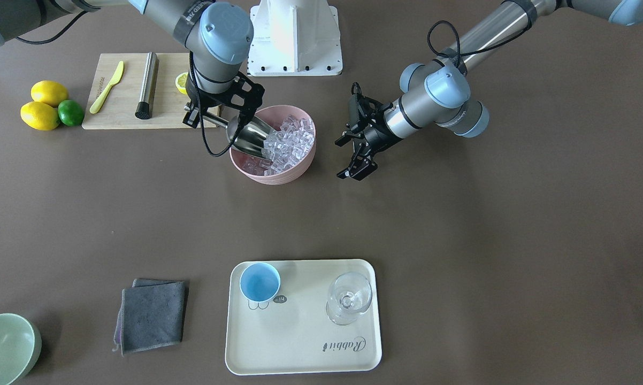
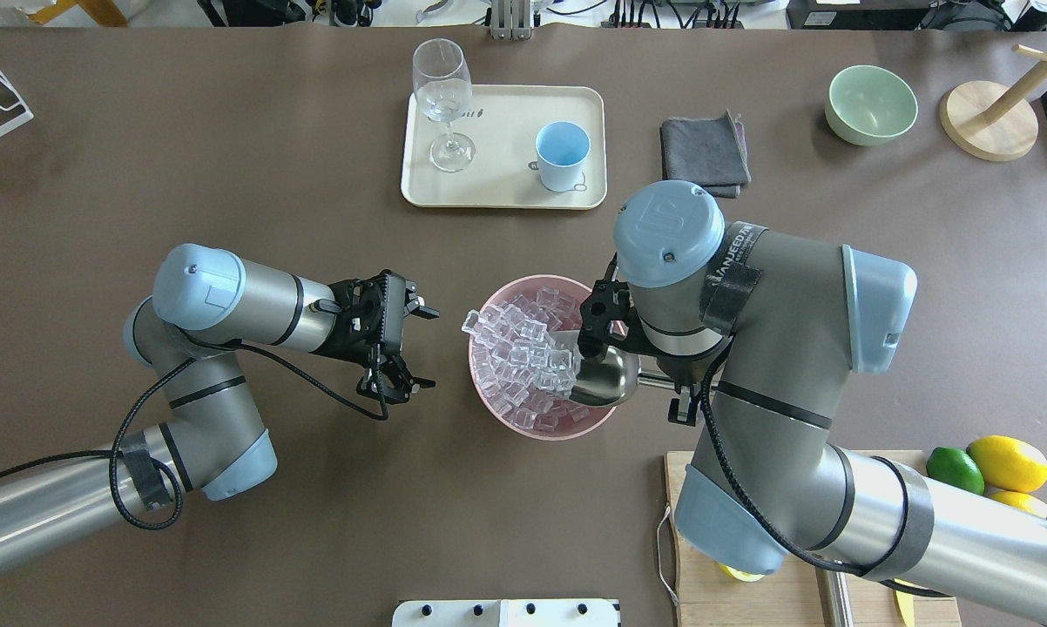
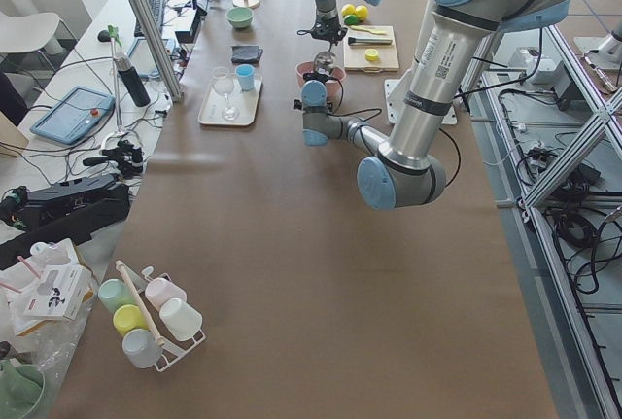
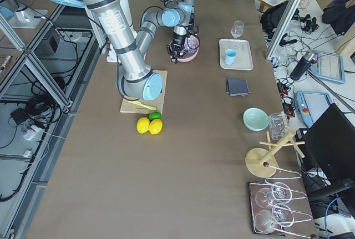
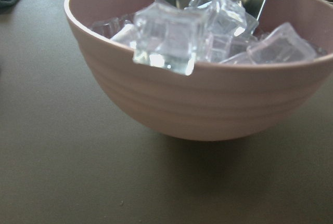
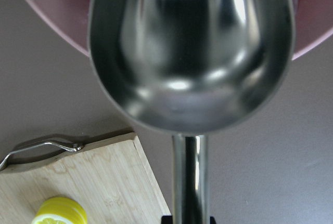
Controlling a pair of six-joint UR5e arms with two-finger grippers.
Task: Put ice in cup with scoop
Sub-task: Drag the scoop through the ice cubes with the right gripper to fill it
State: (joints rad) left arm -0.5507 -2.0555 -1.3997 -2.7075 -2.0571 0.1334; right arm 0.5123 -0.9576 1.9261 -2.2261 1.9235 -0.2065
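Note:
My right gripper (image 1: 206,116) is shut on the thin handle of the steel scoop (image 1: 251,136). The scoop's trough is tilted down into the pink bowl (image 1: 278,177) and pushed into the pile of clear ice cubes (image 1: 292,141). In the right wrist view the trough (image 6: 190,52) is shiny and holds no ice apart from cubes at its front lip. One cube (image 5: 166,37) hangs over the bowl's rim. My left gripper (image 1: 342,159) is open and empty beside the bowl. The light-blue cup (image 1: 259,282) stands empty on the cream tray (image 1: 300,342).
A clear stemmed glass (image 1: 348,299) shares the tray. A grey cloth (image 1: 151,314) and a pale green bowl (image 1: 6,347) lie nearby. A wooden board (image 1: 123,107) holds a yellow knife, a steel cylinder and a lemon half; lemons and a lime (image 1: 71,113) sit beside it.

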